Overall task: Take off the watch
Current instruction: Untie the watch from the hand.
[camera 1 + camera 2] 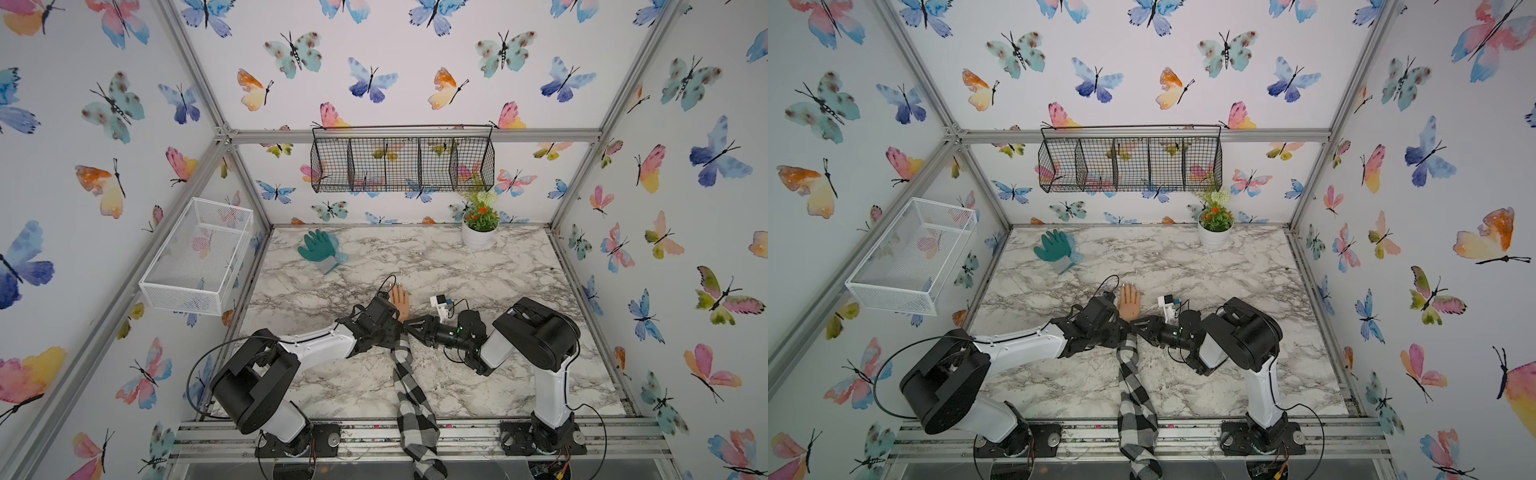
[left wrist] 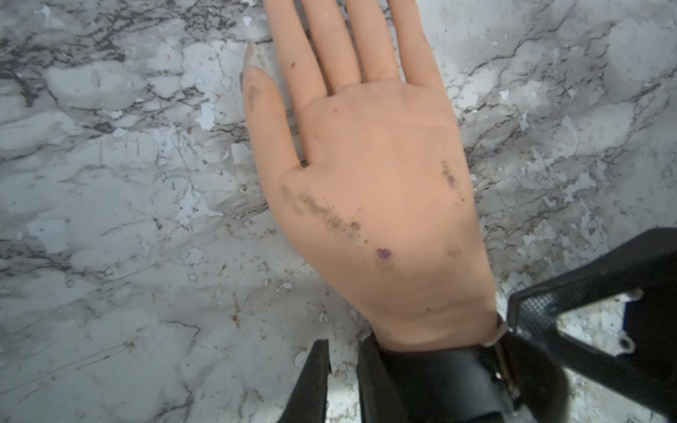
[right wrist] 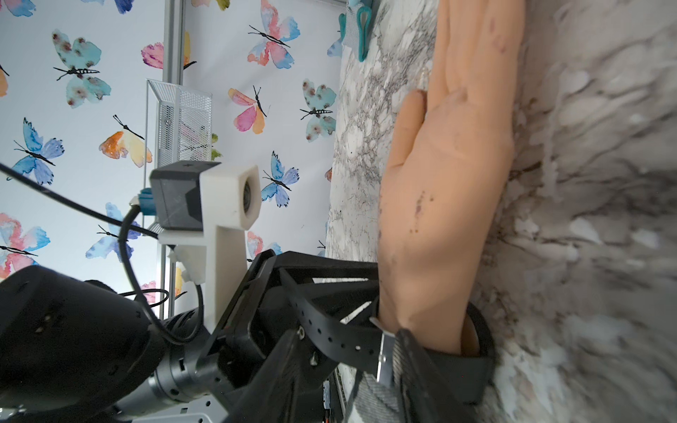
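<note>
A mannequin hand (image 1: 400, 298) (image 1: 1129, 300) lies palm down on the marble table, its arm in a black-and-white plaid sleeve (image 1: 411, 399). The watch (image 2: 439, 377) (image 3: 472, 366) is around its wrist; only the black strap and metal buckle (image 3: 384, 351) show, the dial is hidden. The strap's holed free end (image 3: 322, 322) stands off the wrist, out of the buckle. My left gripper (image 2: 344, 342) (image 1: 388, 328) is slightly open at the thumb side of the wrist, next to the strap. My right gripper (image 3: 348, 337) (image 1: 411, 325) is open at the other side, its jaws either side of the buckle and free end.
A teal glove (image 1: 320, 249) lies at the back left and a potted plant (image 1: 480, 226) at the back right. A white mesh basket (image 1: 199, 253) hangs on the left wall, a black wire basket (image 1: 403, 162) on the back wall. Both arms crowd the wrist.
</note>
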